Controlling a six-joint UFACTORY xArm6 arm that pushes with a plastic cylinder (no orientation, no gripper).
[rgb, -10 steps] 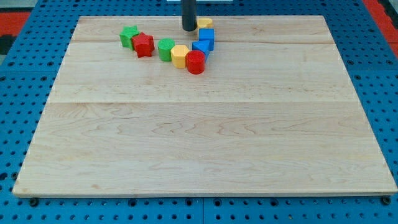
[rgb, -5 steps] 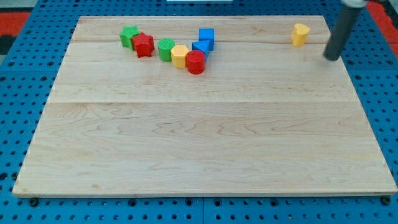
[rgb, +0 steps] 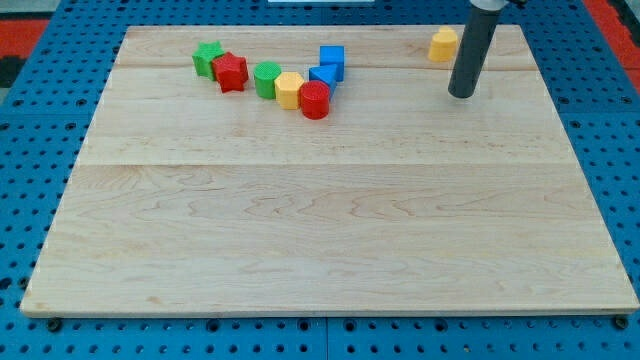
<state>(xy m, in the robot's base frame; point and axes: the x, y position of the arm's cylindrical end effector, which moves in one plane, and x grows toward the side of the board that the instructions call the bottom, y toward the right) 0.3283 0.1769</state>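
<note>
My tip (rgb: 461, 94) rests on the board at the view's upper right. The nearest block is a lone yellow block (rgb: 443, 44), just up and to the left of the rod, apart from the tip. Far to the left a curved row of blocks runs along the top: a green star-shaped block (rgb: 208, 57), a red star-shaped block (rgb: 231, 72), a green cylinder (rgb: 266, 79), a yellow hexagonal block (rgb: 289, 90), a red cylinder (rgb: 314, 100), and two blue blocks (rgb: 323, 76) (rgb: 332, 59).
The wooden board (rgb: 330, 220) lies on a blue pegboard table (rgb: 30, 150). The board's top edge runs close behind the lone yellow block.
The rod swept from the cluster to the far right and has come back leftward. The lone yellow block left the cluster, reached the far right, and now sits a little further left.
</note>
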